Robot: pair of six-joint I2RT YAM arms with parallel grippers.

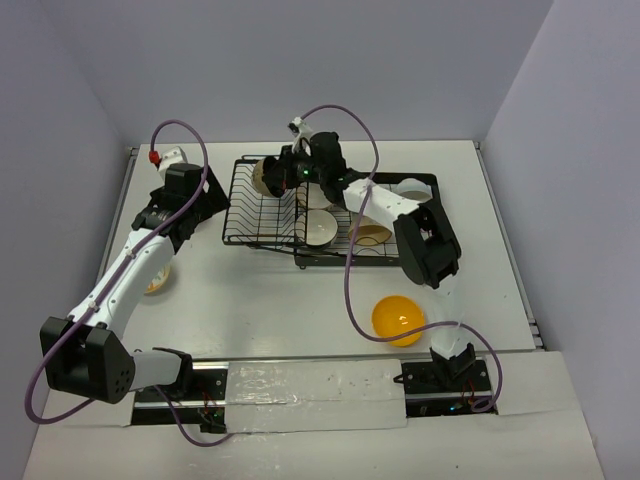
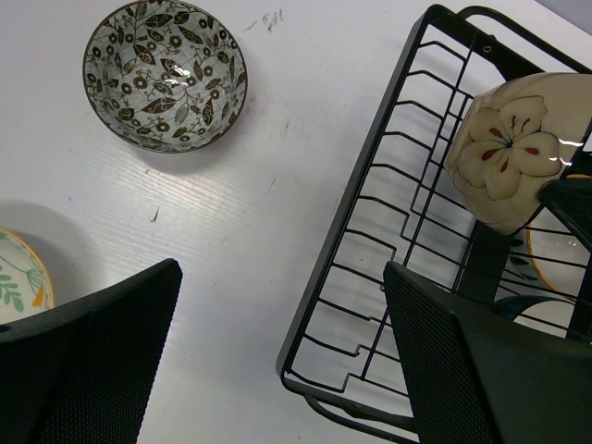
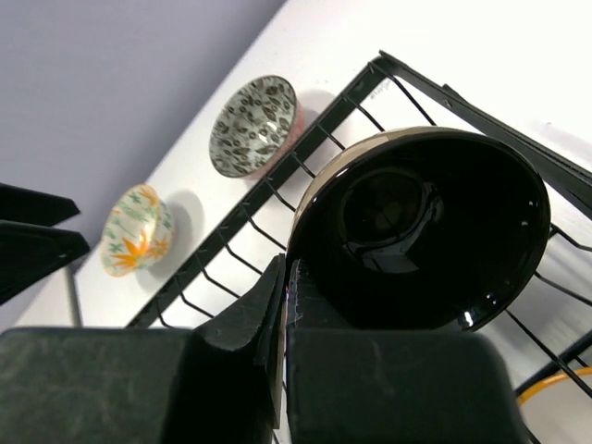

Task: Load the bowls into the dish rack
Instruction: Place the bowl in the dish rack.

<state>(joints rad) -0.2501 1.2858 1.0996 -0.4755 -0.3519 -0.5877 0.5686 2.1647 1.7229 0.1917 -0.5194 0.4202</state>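
Observation:
The black wire dish rack (image 1: 262, 210) lies mid-table. My right gripper (image 1: 291, 172) is shut on the rim of a bowl (image 1: 266, 176), cream with a flower outside and glossy black inside (image 3: 425, 231). It holds the bowl on edge over the far part of the rack's flat section (image 3: 231, 231). The same bowl shows in the left wrist view (image 2: 504, 153). My left gripper (image 2: 277, 370) is open and empty above the table just left of the rack. A white bowl (image 1: 321, 228) and a tan bowl (image 1: 372, 236) sit in the rack. An orange-yellow bowl (image 1: 398, 318) lies on the table.
A greyish leaf-patterned bowl (image 2: 165, 74) and a cream bowl with orange leaves (image 3: 137, 229) lie on the table left of the rack. The one with orange leaves shows under the left arm. A white bowl (image 1: 411, 192) is in the rack's far right. Walls close three sides.

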